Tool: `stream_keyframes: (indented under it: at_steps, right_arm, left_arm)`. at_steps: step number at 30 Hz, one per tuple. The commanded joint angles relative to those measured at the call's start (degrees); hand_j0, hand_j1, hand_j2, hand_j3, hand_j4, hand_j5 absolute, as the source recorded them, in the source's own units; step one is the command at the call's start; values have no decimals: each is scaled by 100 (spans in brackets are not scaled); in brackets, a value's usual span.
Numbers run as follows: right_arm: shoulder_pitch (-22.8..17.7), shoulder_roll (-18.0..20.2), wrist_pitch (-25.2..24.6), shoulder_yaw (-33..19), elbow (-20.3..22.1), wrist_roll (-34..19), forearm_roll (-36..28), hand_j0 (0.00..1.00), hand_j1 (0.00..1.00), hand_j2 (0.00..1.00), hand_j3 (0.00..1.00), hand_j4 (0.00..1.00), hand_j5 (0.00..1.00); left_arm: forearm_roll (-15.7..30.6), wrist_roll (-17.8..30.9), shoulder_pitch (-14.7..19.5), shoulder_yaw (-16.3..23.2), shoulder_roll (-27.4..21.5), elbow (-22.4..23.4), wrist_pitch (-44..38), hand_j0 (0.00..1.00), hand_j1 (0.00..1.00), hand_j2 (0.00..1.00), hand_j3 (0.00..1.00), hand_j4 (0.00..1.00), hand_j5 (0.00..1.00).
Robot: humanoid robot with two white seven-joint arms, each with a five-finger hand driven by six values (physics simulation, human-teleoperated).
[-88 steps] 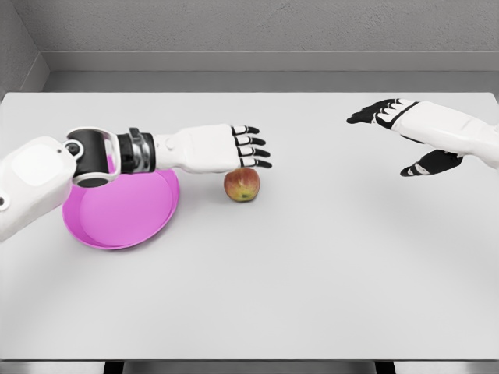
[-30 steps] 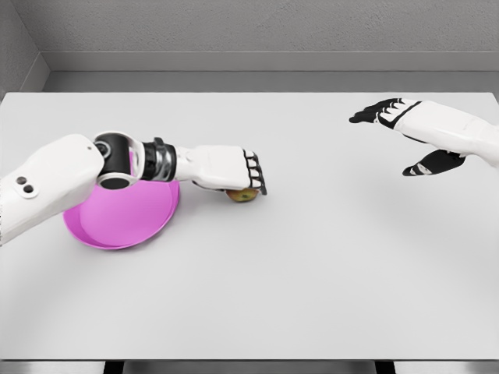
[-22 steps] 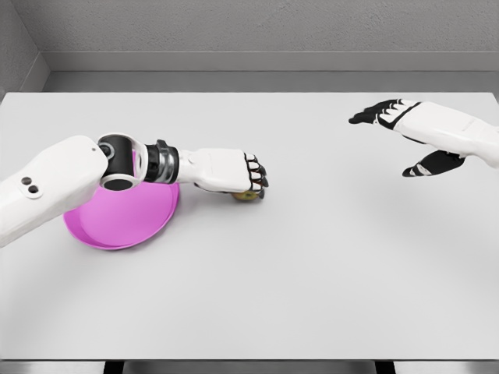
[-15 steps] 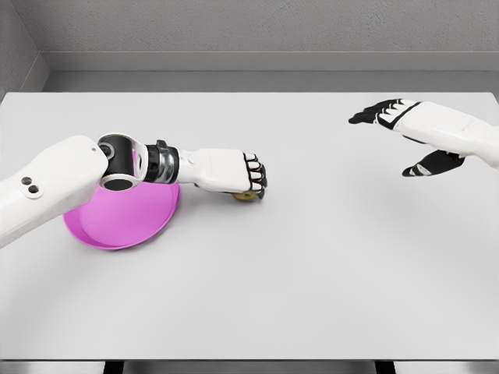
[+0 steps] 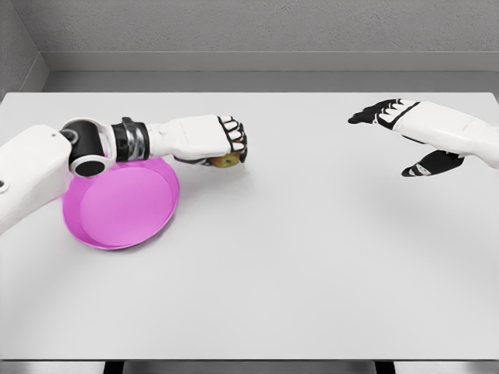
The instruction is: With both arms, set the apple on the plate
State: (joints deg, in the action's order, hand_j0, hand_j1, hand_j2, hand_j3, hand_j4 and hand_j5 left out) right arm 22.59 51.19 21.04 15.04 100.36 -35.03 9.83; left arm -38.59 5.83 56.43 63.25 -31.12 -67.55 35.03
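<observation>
Far left: white left arm entering from the lower left edge, forearm crossing above the rear rim of the plate (image 5: 117, 226). Plate: magenta, round, shallow, lying flat on the white table (image 5: 312, 273), nothing resting inside it.

Just right of the plate's upper rim: left hand (image 5: 212, 140), knuckles toward the camera, black-tipped fingers (image 5: 232, 134) curled down and pressed together around the apple (image 5: 225, 161). Apple mostly hidden beneath the palm; only a yellow-red lower portion visible under the hand. Position of the apple: beside the plate's upper right edge, outside the rim, not on the plate. Contact between apple and table surface: cannot tell, since the hand covers most of it; a faint shadow visible on the table just right of the hand.

Centre: bare white tabletop, grey wall behind the far edge.

Far right: right hand (image 5: 405, 132) at the end of a white forearm entering from the right edge, held above the table, well apart from the apple and the plate. Fingers extended and loosely spread, pointing toward the left, black fingertips visible at the upper end; thumb set apart below, dark, pointing down and left. Nothing held in this hand. Soft shadow on the table below and left of it.

1 apple, 1 plate, 2 hands in view.
</observation>
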Motion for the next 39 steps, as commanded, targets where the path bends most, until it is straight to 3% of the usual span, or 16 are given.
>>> stream_keyframes:
  at_steps: [1, 5, 9, 12, 16, 20, 30, 32, 33, 34, 39]
  right_arm:
    - [0, 5, -13, -1, 1, 3, -25, 100, 100, 100, 100, 100, 100]
    - [0, 5, -13, -1, 1, 3, -25, 100, 100, 100, 100, 100, 100]
    - [0, 5, -13, -1, 1, 3, -25, 100, 100, 100, 100, 100, 100]
    - [0, 5, -13, -1, 1, 3, -25, 100, 100, 100, 100, 100, 100]
    - [0, 5, -13, -1, -7, 3, -25, 100, 100, 100, 100, 100, 100]
    - [9, -4, -13, -1, -7, 3, -25, 100, 100, 100, 100, 100, 100]
    - [9, -4, -13, -1, -7, 3, -25, 100, 100, 100, 100, 100, 100]
    - [9, -4, -13, -1, -7, 3, -25, 100, 100, 100, 100, 100, 100]
    - [9, -4, -13, -9, -7, 3, -25, 100, 100, 100, 100, 100, 100]
    - [9, 5, -13, -9, 1, 3, -25, 100, 100, 100, 100, 100, 100]
    - [-9, -4, -13, -9, 1, 3, -25, 100, 100, 100, 100, 100, 100]
  left_arm:
    - [71, -3, -26, -436, -104, 49, -3, 21, 21, 21, 21, 21, 21]
    - [203, -3, -70, -621, -614, -118, -3, 20, 20, 20, 20, 20, 20]
    - [467, -12, -237, -621, -1431, -865, -3, 20, 20, 20, 20, 20, 20]
    - [572, -20, -343, -621, -1915, -1103, -3, 20, 20, 20, 20, 20, 20]
    - [625, -12, -712, -823, -2398, -1419, -3, 20, 20, 20, 20, 20, 20]
    - [686, -3, -1011, -911, -2706, -1648, -3, 20, 20, 20, 20, 20, 20]
    - [572, 68, -1433, -893, -2653, -1744, -3, 24, 24, 24, 24, 24, 24]
    - [572, 76, -1442, -893, -2662, -1744, -3, 47, 47, 47, 47, 47, 47]
    - [572, 68, -1442, -885, -2662, -1744, -3, 77, 77, 77, 77, 77, 77]
    - [572, 76, -1442, -867, -2662, -1753, -3, 99, 99, 99, 99, 99, 99]
    - [581, 68, -1450, -849, -2671, -1850, -3, 100, 100, 100, 100, 100, 100]
